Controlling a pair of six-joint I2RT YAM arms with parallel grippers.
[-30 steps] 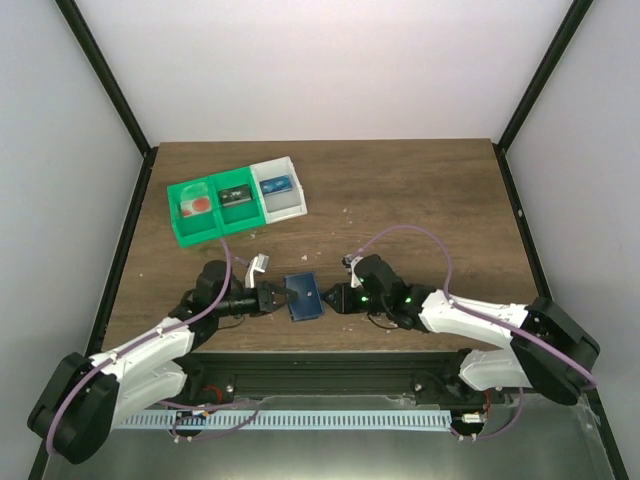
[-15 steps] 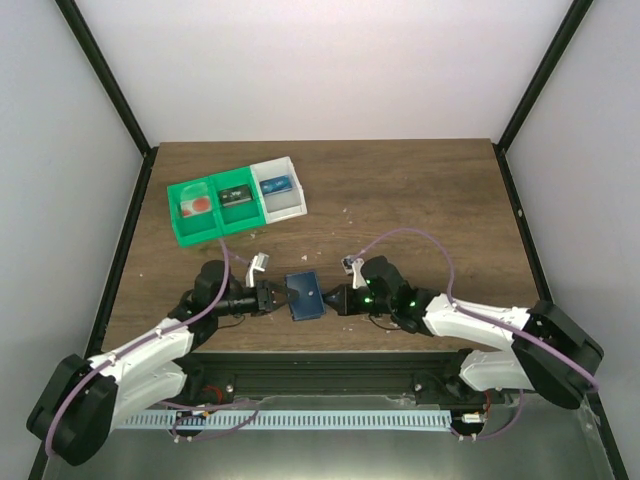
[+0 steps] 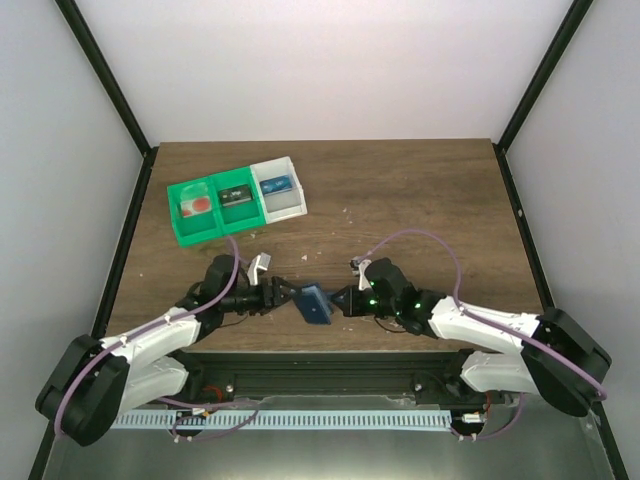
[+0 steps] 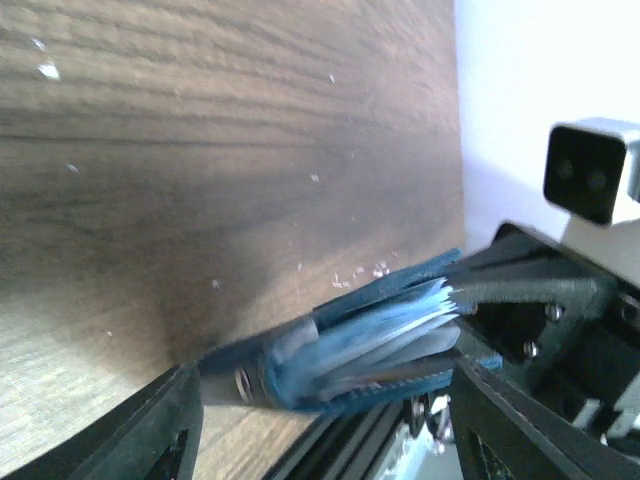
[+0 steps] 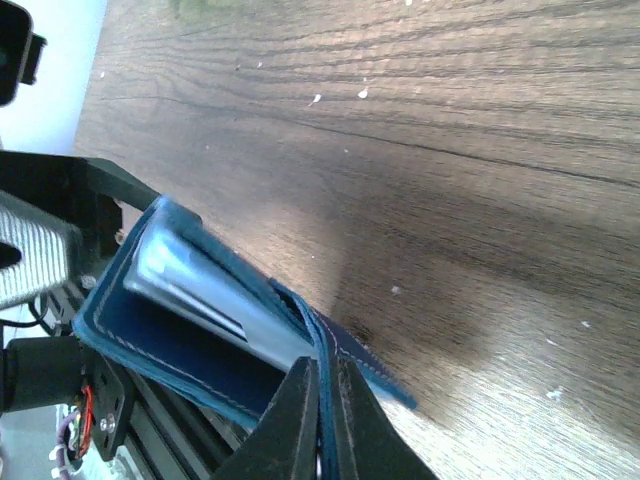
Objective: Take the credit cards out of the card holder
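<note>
The blue card holder (image 3: 314,303) hangs tilted just above the table's near edge, between the two grippers. My right gripper (image 3: 343,300) is shut on one stitched flap of it (image 5: 322,372). The holder (image 5: 190,335) gapes open, and a pale grey credit card (image 5: 205,285) shows inside. My left gripper (image 3: 281,296) is open. In the left wrist view its fingers (image 4: 165,425) stand apart on either side of the holder (image 4: 350,360), whose fanned pockets show pale card edges (image 4: 405,315). Whether the fingers touch the holder I cannot tell.
A green-and-white three-compartment tray (image 3: 205,236) with small items sits at the back left of the wooden table. The black frame rail (image 3: 320,362) runs along the near edge right below the holder. The right wrist's camera housing (image 4: 590,170) looms close to the left gripper.
My left gripper has opened and let go of the card holder. The holder has swung to a steeper tilt and shifted slightly right, now held only by the right gripper, which closed on it.
</note>
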